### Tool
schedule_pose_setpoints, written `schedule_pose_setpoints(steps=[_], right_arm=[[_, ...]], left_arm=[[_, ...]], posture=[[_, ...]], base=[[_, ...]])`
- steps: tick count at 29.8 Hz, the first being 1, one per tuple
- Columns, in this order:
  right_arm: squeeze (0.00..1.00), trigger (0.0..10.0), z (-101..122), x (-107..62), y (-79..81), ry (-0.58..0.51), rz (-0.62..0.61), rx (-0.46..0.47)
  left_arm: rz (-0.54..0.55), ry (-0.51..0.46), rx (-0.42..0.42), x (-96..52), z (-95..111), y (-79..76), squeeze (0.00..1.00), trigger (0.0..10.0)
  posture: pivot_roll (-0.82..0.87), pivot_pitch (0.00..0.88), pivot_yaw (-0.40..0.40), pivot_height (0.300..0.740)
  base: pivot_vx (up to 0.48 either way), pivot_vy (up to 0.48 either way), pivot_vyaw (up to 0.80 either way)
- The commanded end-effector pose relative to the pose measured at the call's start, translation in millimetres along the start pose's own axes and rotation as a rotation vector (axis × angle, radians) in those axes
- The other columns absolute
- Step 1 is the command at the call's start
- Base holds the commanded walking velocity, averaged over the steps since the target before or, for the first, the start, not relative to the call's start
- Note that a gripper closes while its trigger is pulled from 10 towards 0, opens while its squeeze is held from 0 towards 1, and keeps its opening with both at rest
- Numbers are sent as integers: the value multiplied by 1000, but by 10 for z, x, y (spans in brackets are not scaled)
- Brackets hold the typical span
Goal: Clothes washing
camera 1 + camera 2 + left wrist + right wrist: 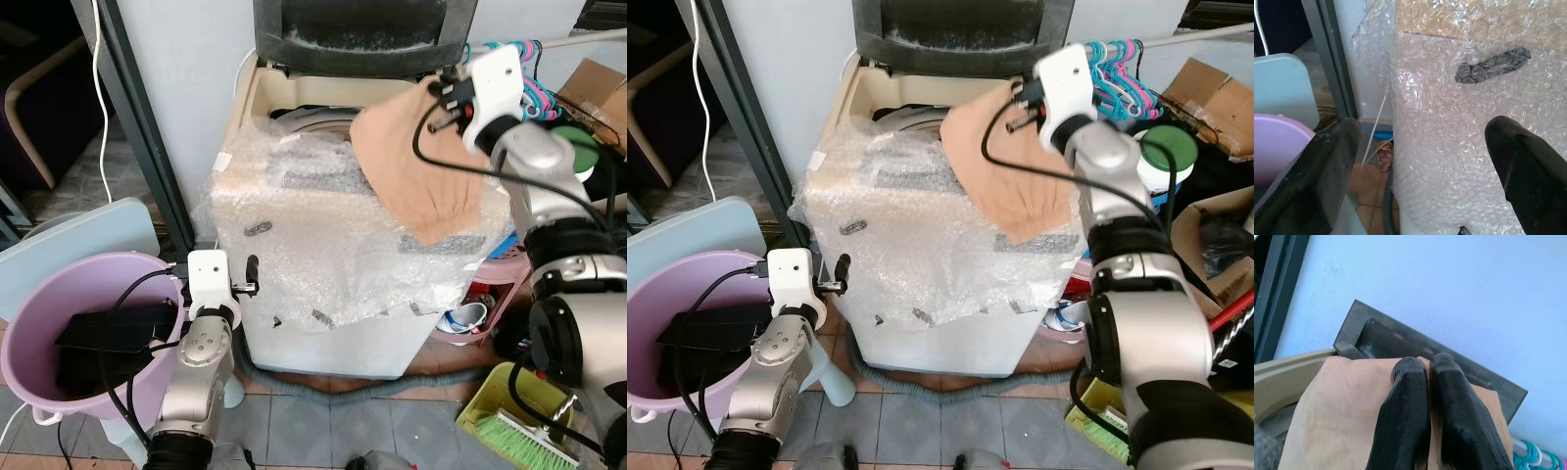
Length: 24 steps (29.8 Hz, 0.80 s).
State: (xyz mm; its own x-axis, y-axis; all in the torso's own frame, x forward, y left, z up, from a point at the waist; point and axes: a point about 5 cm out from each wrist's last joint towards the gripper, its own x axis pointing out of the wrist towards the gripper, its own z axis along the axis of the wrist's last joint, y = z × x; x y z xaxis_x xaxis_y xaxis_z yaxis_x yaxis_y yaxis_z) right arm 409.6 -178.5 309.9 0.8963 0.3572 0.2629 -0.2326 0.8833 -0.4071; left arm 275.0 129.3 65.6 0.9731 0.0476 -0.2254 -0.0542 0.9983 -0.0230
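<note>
A top-loading washing machine [323, 245], wrapped in bubble wrap, stands ahead with its dark lid [362, 34] raised. My right gripper [1425, 377] is shut on a tan cloth [421, 162], held up over the machine's right side so that it hangs down across the top. In the right wrist view the black fingers [1405, 406] pinch the cloth's upper edge in front of the lid. My left gripper [1420, 147] is open, low beside the machine's front left corner, with nothing between its fingers. A purple tub [39, 323] with dark clothing [108, 328] stands at my left.
A pale blue board [78, 230] leans behind the tub. Coloured hangers [529, 73] and cardboard boxes [598, 93] crowd the right. A pink basket [495, 294], a yellow bin [495, 392] with a green brush [524, 436] and a grey hose [323, 382] lie on the tiled floor.
</note>
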Motion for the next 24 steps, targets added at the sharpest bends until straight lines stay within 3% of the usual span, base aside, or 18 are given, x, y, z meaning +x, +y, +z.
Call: schedule_pose_setpoints(steps=[1,3,4,5,6,7,9,10,14,19,21,24], right_arm=[[0,0,240,112,-36,-78,-53,10],[0,0,395,182,-52,-118,-98,6],[0,1216,429,210,-52,-115,-121,-11],[0,1216,439,224,-53,-108,-135,-24],[761,10000,374,232,-29,-60,-139,-48],[1000,10000,283,230,-3,-3,-135,-70],[1000,10000,172,224,67,57,-82,-88],[1000,10000,-149,131,170,194,8,-125],[1000,10000,-410,-4,179,278,60,-130],[1000,10000,-506,-99,129,278,74,-122],[1000,10000,-544,-183,137,199,102,-95],[1000,10000,-557,-211,162,171,112,-84]], left_arm=[[12,-10,1,4,28,1,0,10000],[17,-10,-2,11,29,7,0,10000],[20,-11,-3,15,30,4,0,10000],[22,-11,-4,18,31,0,0,10000],[23,-13,-6,19,36,-6,0,10000],[23,-15,-8,20,41,-14,0,10000],[24,-16,-9,18,44,-16,0,10000],[27,-17,-12,12,39,-10,0,10000],[28,-15,-13,12,32,-4,0,10000],[17,-14,-9,24,38,-9,0,10000],[4,-13,-12,53,60,-20,0,10000],[1,-13,-14,60,68,-24,0,10000]], posture=[[9,0,-44,740],[8,0,-46,740],[12,0,-50,740],[14,0,-51,740],[18,0,-54,740],[20,0,-56,740],[23,0,-58,740],[23,0,-58,740],[17,0,-50,740],[0,0,-31,740],[-13,0,-21,740],[-14,0,-20,740]], base=[[0,0,0],[0,0,0],[0,0,0],[0,0,0],[0,0,0],[0,0,0],[0,0,0],[0,0,0],[0,0,0],[0,0,0],[0,0,0],[0,0,0]])
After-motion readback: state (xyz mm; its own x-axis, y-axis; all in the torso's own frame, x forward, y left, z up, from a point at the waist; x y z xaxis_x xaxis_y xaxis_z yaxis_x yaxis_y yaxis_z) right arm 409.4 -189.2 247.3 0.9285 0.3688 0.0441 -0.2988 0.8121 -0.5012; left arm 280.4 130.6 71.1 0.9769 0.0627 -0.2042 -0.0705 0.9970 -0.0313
